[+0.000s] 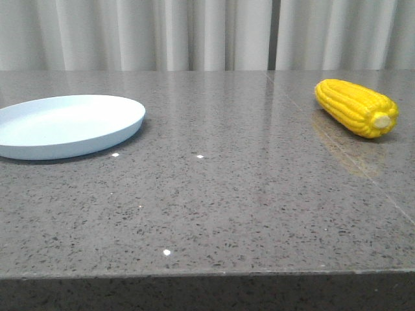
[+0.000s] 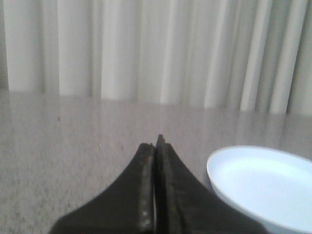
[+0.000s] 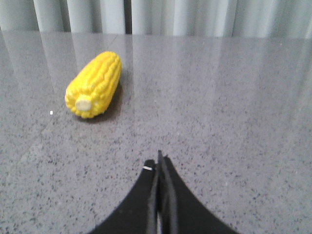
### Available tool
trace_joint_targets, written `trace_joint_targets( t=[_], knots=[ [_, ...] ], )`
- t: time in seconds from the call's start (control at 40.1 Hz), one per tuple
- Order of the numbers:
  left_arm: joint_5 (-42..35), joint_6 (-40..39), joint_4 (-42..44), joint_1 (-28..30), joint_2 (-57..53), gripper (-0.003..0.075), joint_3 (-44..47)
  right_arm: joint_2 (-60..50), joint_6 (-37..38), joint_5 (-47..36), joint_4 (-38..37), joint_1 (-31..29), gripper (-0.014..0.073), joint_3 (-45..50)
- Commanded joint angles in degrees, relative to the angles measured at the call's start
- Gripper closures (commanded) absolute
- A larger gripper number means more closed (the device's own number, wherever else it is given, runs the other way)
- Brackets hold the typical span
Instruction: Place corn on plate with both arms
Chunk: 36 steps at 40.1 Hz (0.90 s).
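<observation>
Two things rest well apart on the speckled grey stone table [image 1: 227, 194].
The glossy yellow corn cob [image 1: 356, 107] lies far right; the pale-blue round plate [image 1: 65, 126], seemingly empty, is cropped left. Left gripper [image 2: 157, 146] and right gripper [image 3: 159, 163] have jaws pressed together, holding nothing.

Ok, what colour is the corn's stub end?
Pale cream, on the yellow corn; right wrist view shows it best.

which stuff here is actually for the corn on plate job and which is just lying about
For the job:
- corn, lying on the table's right side
- plate, on the left, nothing on it
- left gripper, shut
- right gripper, shut

Just there:
- grey speckled table
- white curtain behind it
No loose clutter shows.
</observation>
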Motion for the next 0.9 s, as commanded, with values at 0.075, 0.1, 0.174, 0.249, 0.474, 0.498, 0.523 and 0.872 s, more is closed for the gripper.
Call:
trace_joint_targets(
  t=[0.075,0.1,0.174,0.249,0.474,0.498,0.523,0.872],
  knots=[
    [-5.9,0.0,3.1,0.0,-0.9,0.0741,-6.0,-0.9,-0.4,-3.1,-0.1,-0.3,0.0654,-8.1],
    [-5.0,0.0,4.7,0.0,-0.6,0.0741,-7.3,-0.9,-0.4,-2.3,-0.1,-0.3,0.0654,-9.9],
    [0.2,0.0,9.1,0.0,1.2,0.0741,-12.5,0.9,-0.4,1.9,-0.1,-0.3,0.0654,-15.3],
    [4.2,0.0,10.7,0.0,4.4,0.0741,-16.5,3.9,-0.4,6.2,-0.1,-0.3,0.0654,-20.6],
    [15.1,0.0,10.8,0.0,17.8,0.0741,-25.6,19.8,-0.4,12.7,0.0,-0.3,0.0654,-32.2],
    [14.5,0.0,10.8,0.0,18.5,0.0741,-25.8,21.3,-0.4,12.7,0.0,-0.3,0.0654,-32.9],
    [14.2,0.0,10.8,0.0,19.4,0.0741,-25.9,22.2,-0.4,12.6,0.0,-0.3,0.0654,-33.5],
    [11.5,0.0,10.6,0.0,21.4,0.0677,-26.1,26.4,-0.4,11.6,0.1,-0.3,0.0393,-34.4]
  ],
)
